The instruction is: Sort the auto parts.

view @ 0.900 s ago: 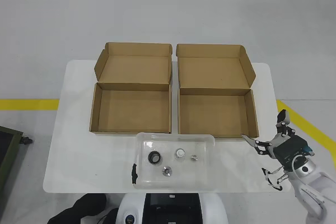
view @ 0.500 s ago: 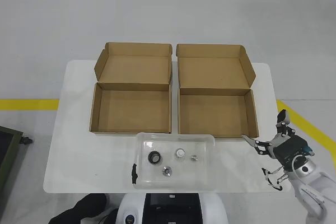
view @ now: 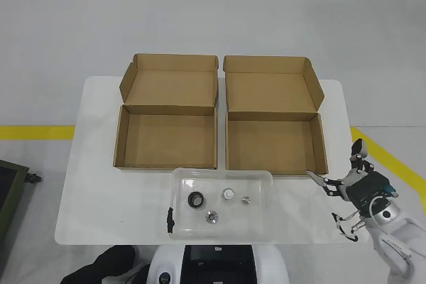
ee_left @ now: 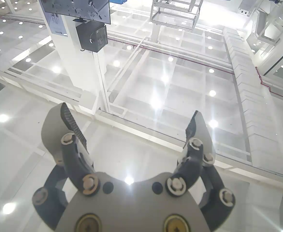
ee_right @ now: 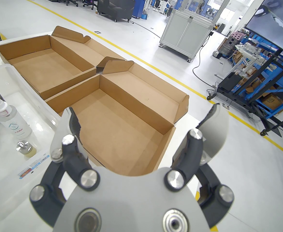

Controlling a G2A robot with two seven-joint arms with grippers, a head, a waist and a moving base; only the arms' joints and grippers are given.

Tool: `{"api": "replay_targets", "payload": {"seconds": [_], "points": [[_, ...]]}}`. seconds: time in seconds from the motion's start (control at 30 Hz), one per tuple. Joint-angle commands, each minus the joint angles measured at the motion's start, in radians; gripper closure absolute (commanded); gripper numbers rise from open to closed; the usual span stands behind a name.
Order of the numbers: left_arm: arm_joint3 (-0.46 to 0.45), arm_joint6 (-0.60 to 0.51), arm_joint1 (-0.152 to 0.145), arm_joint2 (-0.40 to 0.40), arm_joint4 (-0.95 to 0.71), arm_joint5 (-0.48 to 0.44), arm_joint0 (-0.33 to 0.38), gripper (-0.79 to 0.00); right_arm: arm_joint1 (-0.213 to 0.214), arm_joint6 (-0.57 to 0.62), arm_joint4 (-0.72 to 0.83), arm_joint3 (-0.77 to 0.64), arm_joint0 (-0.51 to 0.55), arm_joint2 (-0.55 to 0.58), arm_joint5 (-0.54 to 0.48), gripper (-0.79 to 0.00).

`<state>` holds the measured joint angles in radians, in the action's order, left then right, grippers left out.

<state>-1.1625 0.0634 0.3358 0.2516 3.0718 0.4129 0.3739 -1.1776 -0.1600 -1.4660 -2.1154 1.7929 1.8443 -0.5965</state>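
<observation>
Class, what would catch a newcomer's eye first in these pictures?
Two open, empty cardboard boxes sit side by side on the white table. Nearer the robot, a clear tray holds a few small parts. The right end effector hangs open by the table's right edge.

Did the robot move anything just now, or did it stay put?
Nothing visibly changed. The right end effector stays open and empty by the right cardboard box, and the parts stay in the clear tray.
</observation>
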Motion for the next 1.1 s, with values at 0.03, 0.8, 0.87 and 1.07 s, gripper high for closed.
{"api": "replay_targets", "payload": {"seconds": [0.03, 0.8, 0.87, 1.07], "points": [[0.000, 0.000, 0.000, 0.000, 0.000, 0.000, 0.000, -0.785, 0.004, 0.023, -0.033, -0.022, -0.016, -0.025, -0.038, -0.785], [0.000, 0.000, 0.000, 0.000, 0.000, 0.000, 0.000, -0.785, 0.028, 0.205, -0.119, -0.015, -0.214, -0.408, -0.353, -0.785], [0.000, 0.000, 0.000, 0.000, 0.000, 0.000, 0.000, -0.785, 0.028, 0.231, -0.119, -0.005, -0.237, -0.438, -0.365, -0.785], [0.000, 0.000, 0.000, 0.000, 0.000, 0.000, 0.000, -0.785, 0.031, 0.288, -0.148, 0.006, -0.283, -0.516, -0.398, -0.785]]}}
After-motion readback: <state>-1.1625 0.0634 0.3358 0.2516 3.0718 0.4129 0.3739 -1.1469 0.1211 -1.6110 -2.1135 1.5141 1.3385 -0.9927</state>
